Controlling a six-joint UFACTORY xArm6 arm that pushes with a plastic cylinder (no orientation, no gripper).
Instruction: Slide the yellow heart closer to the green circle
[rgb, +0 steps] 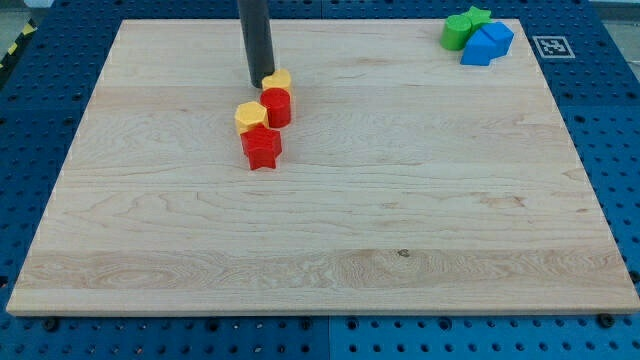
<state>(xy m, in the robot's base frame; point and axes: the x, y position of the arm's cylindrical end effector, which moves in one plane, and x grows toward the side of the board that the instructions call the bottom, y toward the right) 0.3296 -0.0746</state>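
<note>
Our arm carries no jaws, only a dark rod, so there is no clenching or releasing to report. We see my tip (258, 83) resting on the bench (330, 220) at the view's upper left of centre, touching or just beside the left edge of the yellow heart (279, 78). The heart sits at the top of a tight cluster of 4 blocks: just below it is a red cylinder (277, 105), to that block's left a yellow hexagon (250, 116), and lowest a red star (262, 147).

Well apart, in the view's top right corner, we find the green circle (457, 31), with a green star (479, 16) just beside it and 2 blue blocks (487, 44) pressed against them.
</note>
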